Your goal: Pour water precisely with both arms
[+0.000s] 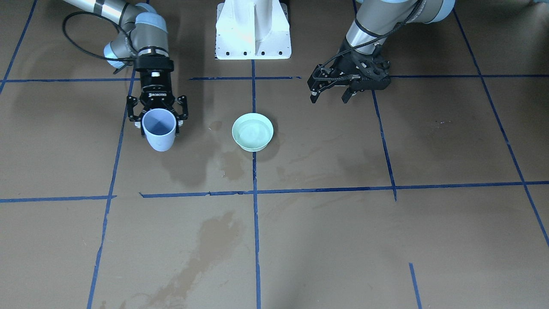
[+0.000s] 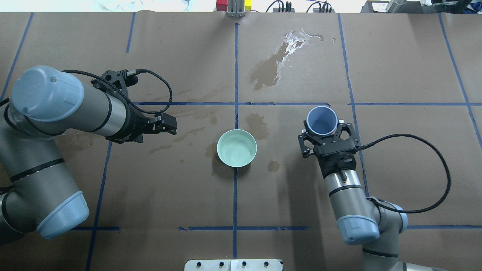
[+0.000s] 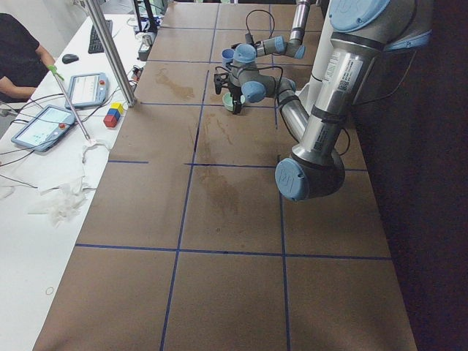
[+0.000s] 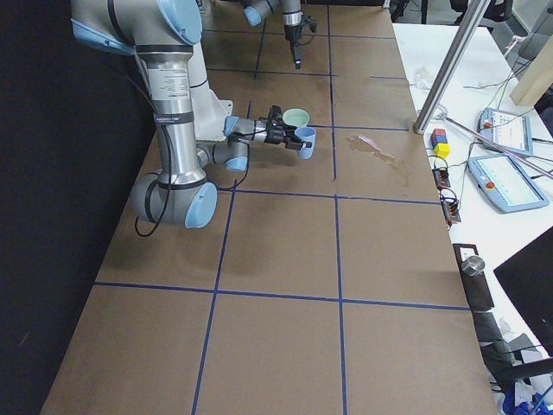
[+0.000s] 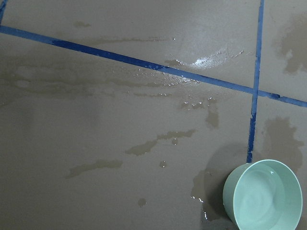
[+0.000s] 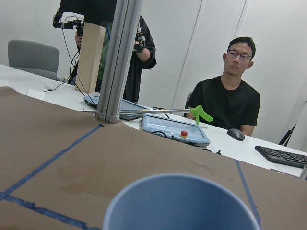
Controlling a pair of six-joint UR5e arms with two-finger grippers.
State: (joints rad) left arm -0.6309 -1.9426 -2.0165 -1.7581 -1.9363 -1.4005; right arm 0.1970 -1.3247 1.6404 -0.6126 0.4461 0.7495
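Note:
A mint-green bowl (image 1: pixel 252 131) stands near the table's middle and holds clear water (image 2: pixel 236 149) with a faintly rippled surface. It also shows in the left wrist view (image 5: pixel 263 196). My right gripper (image 1: pixel 159 124) is shut on an upright pale-blue cup (image 1: pixel 159 134), to the bowl's side and apart from it. The cup's rim fills the bottom of the right wrist view (image 6: pixel 182 201). I cannot tell whether the cup holds water. My left gripper (image 1: pixel 330 98) is open and empty, above the table on the bowl's other side. In the overhead view the right gripper (image 2: pixel 322 128) holds the cup (image 2: pixel 322 121).
Wet patches darken the brown paper: a shiny spill (image 2: pixel 275 64) at the far side and smaller stains (image 2: pixel 274 165) near the bowl. The white pedestal (image 1: pixel 253 30) stands at the robot's side. Operators (image 6: pixel 230 96) and tablets (image 4: pixel 505 181) are beyond the far edge.

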